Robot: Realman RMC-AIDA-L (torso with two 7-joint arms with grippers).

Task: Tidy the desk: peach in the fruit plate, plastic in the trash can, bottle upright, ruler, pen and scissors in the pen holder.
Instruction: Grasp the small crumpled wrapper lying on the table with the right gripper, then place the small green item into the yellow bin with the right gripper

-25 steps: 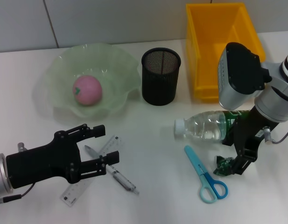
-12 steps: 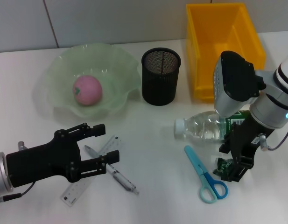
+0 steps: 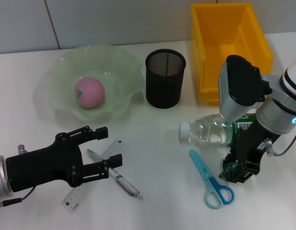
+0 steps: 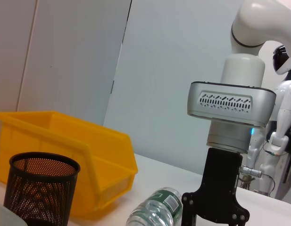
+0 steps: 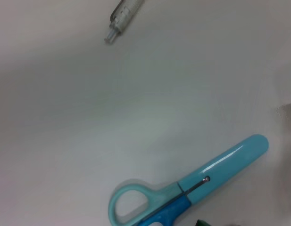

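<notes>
We lower our right gripper onto the green plastic beside the scissors to bin it; its grip we cannot tell. Our left gripper hovers open, empty, over the ruler.

The head view looks down from above and in front onto the whole desk, with the wall along the top of the frame. The left wrist view sits low near the desk surface and faces across it, with the pen holder at lower left and the trash can behind it. The right wrist view looks almost straight down, very close, at the scissors, which the head view shows at lower right.
</notes>
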